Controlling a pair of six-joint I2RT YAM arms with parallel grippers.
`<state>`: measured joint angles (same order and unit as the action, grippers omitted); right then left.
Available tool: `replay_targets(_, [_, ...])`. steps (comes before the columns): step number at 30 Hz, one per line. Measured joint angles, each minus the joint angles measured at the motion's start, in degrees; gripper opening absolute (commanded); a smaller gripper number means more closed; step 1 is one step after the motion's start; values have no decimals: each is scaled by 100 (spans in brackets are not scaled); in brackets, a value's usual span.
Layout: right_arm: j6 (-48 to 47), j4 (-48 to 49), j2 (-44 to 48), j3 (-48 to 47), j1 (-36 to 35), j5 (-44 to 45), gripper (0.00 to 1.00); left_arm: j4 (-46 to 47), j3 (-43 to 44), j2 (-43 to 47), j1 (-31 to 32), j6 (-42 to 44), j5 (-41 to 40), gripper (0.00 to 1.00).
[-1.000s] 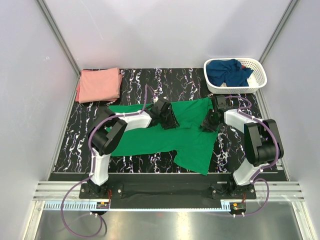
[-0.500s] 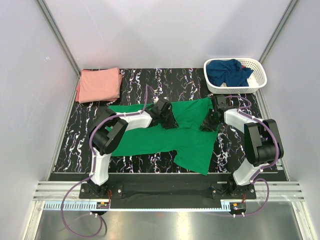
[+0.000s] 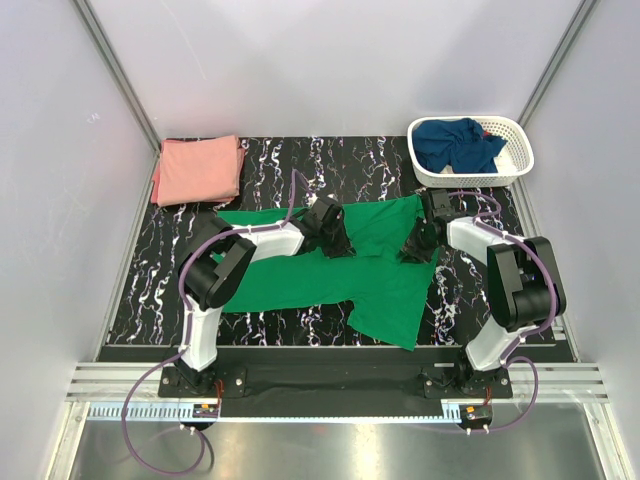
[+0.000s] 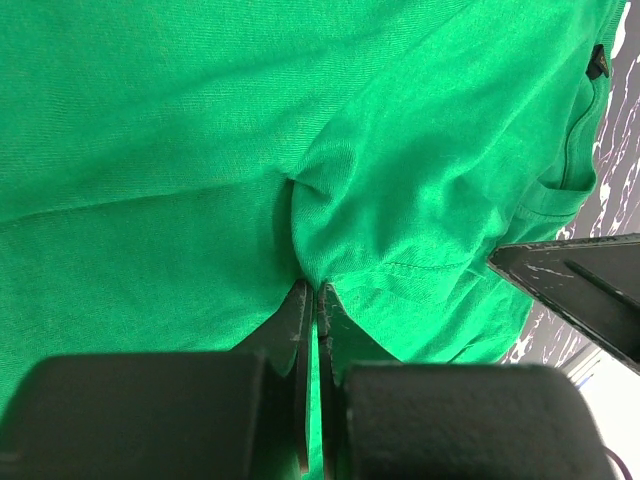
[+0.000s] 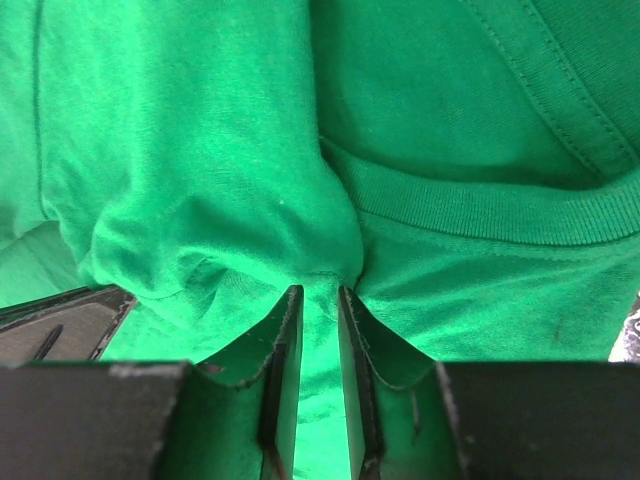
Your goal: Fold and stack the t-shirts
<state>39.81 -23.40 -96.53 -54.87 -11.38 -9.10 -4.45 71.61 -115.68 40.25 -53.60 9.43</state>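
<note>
The bright green t-shirt (image 3: 380, 285) lies spread across the middle of the table. My left gripper (image 3: 338, 243) is shut on a pinched fold of it (image 4: 330, 215), near the shirt's upper middle. My right gripper (image 3: 414, 248) is closed to a narrow gap on green cloth just below the ribbed collar (image 5: 470, 205), at the shirt's right side. The salmon pink t-shirt (image 3: 198, 170) lies folded at the far left corner. The dark navy t-shirt (image 3: 455, 143) is bunched in the basket.
The white lattice basket (image 3: 522, 150) stands at the far right corner. The black marbled tabletop (image 3: 300, 160) shows between the pink shirt and the basket. White walls close in on both sides and the back.
Both grippers have closed further on the green cloth. The shirt's outline has barely changed.
</note>
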Motion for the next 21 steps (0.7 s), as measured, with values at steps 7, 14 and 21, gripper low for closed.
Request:
replay_targets(7, [17,48,-160,0,-20,-4,24,2,0,0,0,0,0,0])
replay_targets(14, [15,46,-170,-7,-20,13,14,0,0,0,0,0,-2,0])
replay_targets(21, [-13,31,-212,-33,-22,55,0,0,0,0,0,0,-2,0])
